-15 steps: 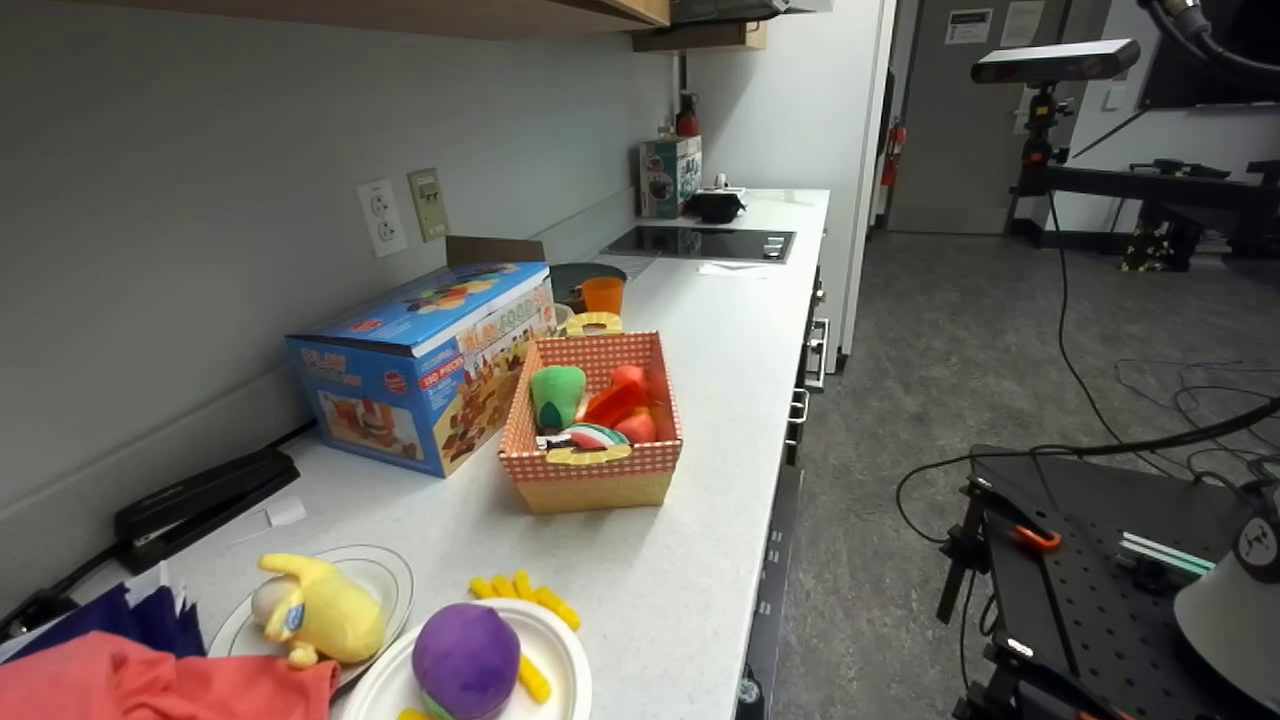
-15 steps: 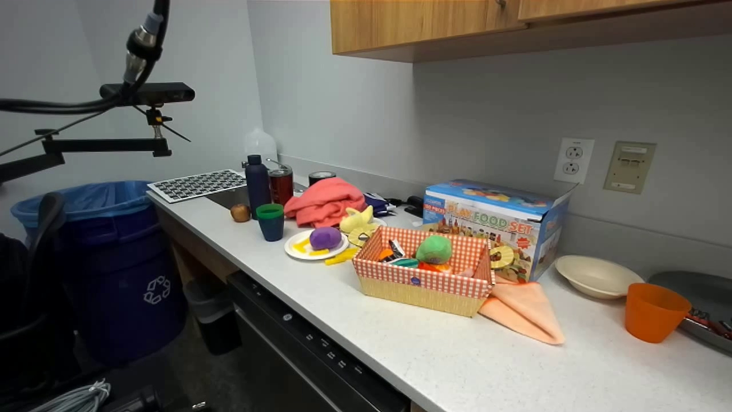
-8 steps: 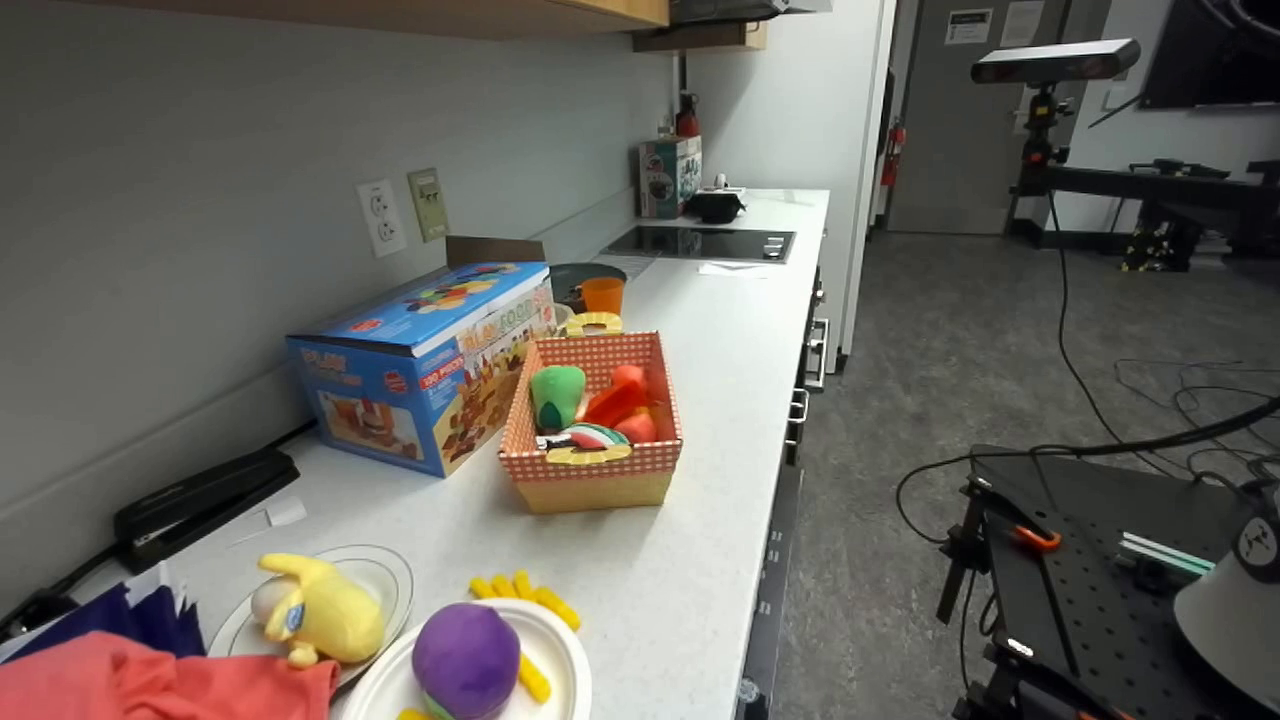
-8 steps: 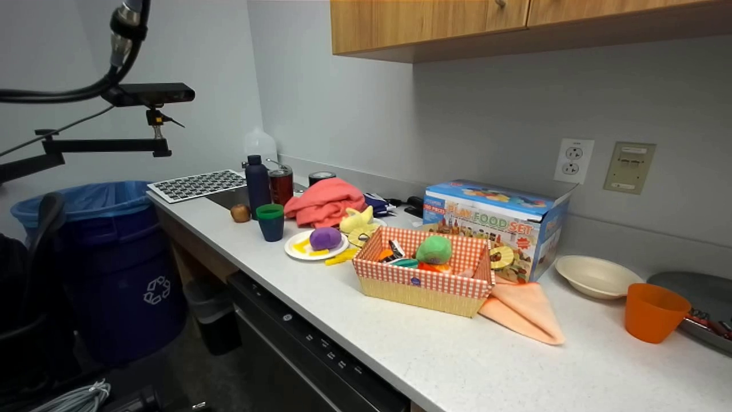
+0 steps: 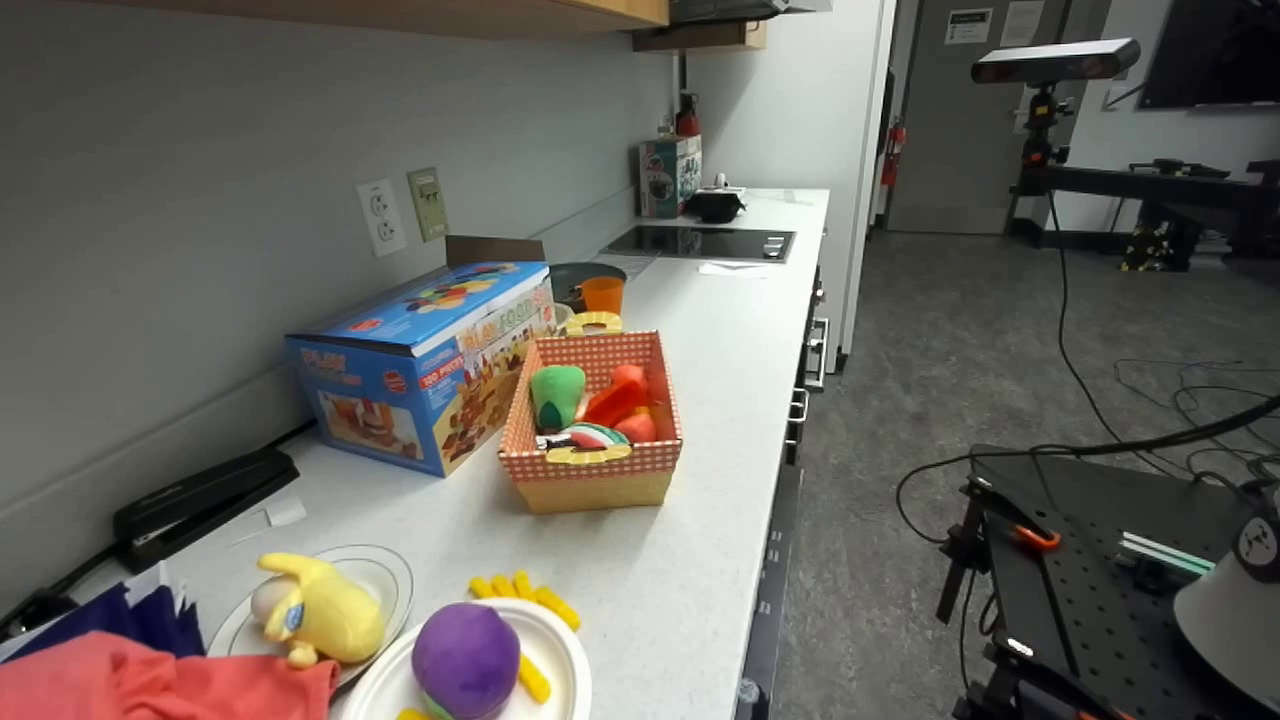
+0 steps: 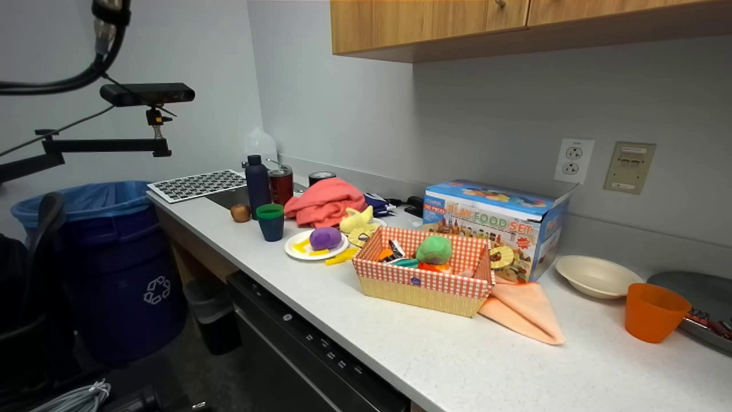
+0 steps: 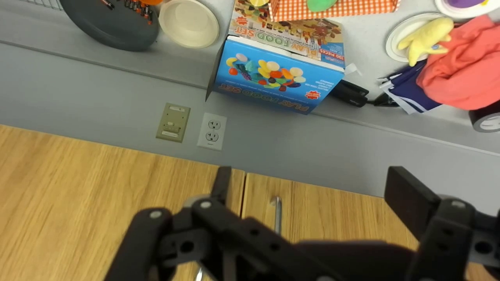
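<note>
Cabinet handle [image 7: 278, 216], metal, fixed to a wooden door [image 7: 332, 214] above the bench [image 6: 457, 343]; seen in the wrist view before my gripper [image 7: 315, 191], fingers spread wide apart; contact with the door is hard to judge. On the bench: one blue play-food box [image 6: 486, 213]; just beside it, one red-checked basket [image 6: 423, 294] holding a green toy [image 6: 434, 250].

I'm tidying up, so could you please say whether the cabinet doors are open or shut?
Shut: in the wrist view, only a thin dark line separates the cabinet doors, which look flush.
</note>
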